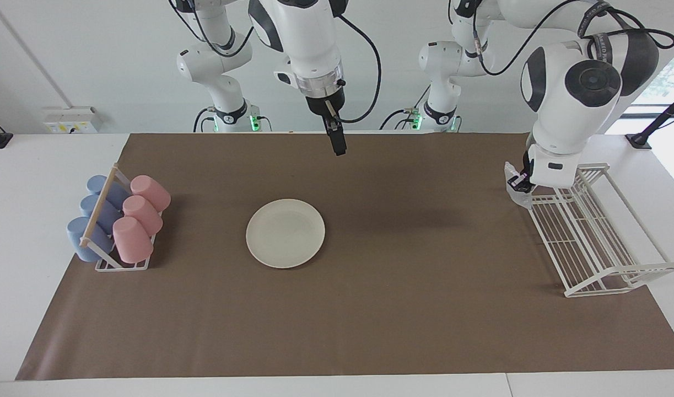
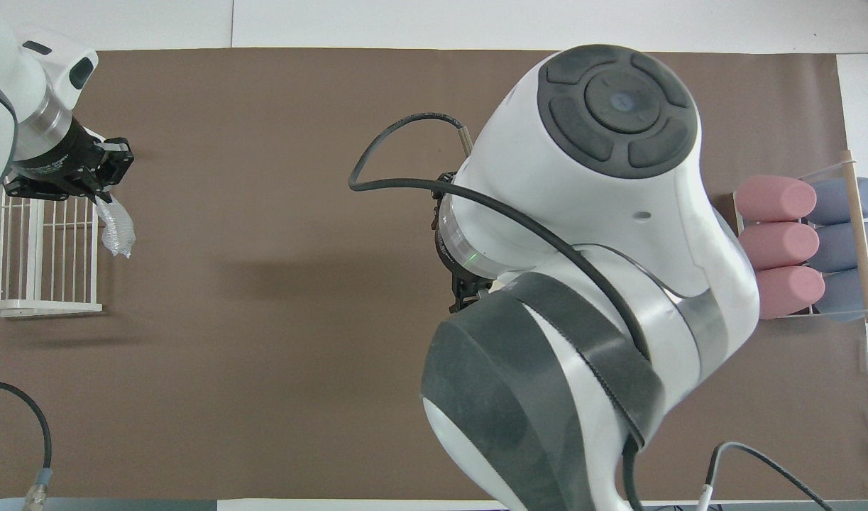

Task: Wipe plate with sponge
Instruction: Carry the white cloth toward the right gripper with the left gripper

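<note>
The cream-white plate (image 1: 285, 232) lies flat on the brown mat, mid-table, a little toward the right arm's end. In the overhead view the right arm hides it. My left gripper (image 1: 519, 184) (image 2: 97, 194) is shut on the silvery-grey sponge (image 1: 514, 191) (image 2: 116, 231), which hangs from it above the mat beside the white wire rack, well apart from the plate. My right gripper (image 1: 337, 144) hangs raised, pointing down over the mat on the robots' side of the plate, holding nothing that I can see.
A white wire rack (image 1: 596, 237) (image 2: 36, 255) stands at the left arm's end of the table. A cup rack with three pink cups (image 1: 141, 218) (image 2: 778, 241) and blue cups (image 1: 91, 220) stands at the right arm's end. The brown mat (image 1: 414, 309) covers the table.
</note>
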You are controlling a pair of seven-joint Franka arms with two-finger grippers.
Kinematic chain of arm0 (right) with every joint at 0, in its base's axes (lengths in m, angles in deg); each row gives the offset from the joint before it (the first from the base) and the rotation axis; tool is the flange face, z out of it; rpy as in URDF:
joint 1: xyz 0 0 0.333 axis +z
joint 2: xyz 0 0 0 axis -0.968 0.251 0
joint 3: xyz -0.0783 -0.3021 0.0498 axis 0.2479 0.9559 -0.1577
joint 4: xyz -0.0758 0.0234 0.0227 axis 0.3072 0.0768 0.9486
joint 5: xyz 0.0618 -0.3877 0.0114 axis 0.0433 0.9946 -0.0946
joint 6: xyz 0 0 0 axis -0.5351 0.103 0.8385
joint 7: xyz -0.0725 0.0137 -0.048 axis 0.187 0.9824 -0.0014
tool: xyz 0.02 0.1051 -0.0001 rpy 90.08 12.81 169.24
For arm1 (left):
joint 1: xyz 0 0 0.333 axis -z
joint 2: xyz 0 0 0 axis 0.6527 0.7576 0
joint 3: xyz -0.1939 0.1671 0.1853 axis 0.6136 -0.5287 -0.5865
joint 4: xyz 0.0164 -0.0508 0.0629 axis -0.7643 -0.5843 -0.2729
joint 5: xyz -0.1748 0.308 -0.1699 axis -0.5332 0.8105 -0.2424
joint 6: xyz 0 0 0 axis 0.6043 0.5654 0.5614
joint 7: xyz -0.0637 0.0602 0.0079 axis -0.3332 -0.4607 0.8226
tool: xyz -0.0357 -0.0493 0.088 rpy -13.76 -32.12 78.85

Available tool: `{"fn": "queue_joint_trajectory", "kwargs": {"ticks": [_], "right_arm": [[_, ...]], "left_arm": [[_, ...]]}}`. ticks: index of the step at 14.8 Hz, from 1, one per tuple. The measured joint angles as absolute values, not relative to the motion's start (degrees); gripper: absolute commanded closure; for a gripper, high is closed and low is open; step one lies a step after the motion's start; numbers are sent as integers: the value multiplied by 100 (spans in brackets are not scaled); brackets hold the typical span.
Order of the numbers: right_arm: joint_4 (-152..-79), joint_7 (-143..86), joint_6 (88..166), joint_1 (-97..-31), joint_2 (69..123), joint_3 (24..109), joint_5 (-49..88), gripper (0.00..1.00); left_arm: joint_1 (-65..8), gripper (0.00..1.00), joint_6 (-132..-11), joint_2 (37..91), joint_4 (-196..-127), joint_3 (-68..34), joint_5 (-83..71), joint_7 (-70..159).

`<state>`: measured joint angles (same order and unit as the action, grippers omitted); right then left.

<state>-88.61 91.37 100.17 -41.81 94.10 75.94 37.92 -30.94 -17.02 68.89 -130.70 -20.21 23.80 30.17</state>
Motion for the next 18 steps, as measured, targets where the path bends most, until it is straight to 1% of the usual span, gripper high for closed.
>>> {"fn": "queue_joint_trajectory", "kwargs": {"ticks": [4,6,8,10,12,15,16,18], "right_arm": [[-8909,9141,10041,-4181,9370,7594,3792,0],[-8958,9191,10283,-4181,9324,7593,3788,0],[-9016,9373,10647,-4181,9303,7588,3776,0],[-9151,9488,10996,-4177,9290,7584,3693,0],[-9236,9653,11199,-4093,9289,7579,3545,0],[-9287,10059,11452,-3780,9286,7572,3536,0],[-9353,10193,11619,-3681,9278,7568,3536,0],[-9589,10268,11989,-3556,9244,7561,3535,0]], "left_arm": [[-3588,100,-1699,6734,-13046,-2036,143,3065],[-3833,100,-1693,6667,-13065,-2043,-896,3194],[-3943,100,-1711,6553,-13272,-2049,-1742,3330],[-3951,100,-1911,6318,-13823,-2043,-2527,3663],[-3950,100,-2251,5951,-14686,-2031,-3266,4379],[-3945,100,-2557,5393,-16009,-2011,-4115,5676],[-3943,100,-2571,5285,-16313,-2001,-4357,6034],[-3935,100,-2558,5212,-16709,-1983,-4874,6574]]}}
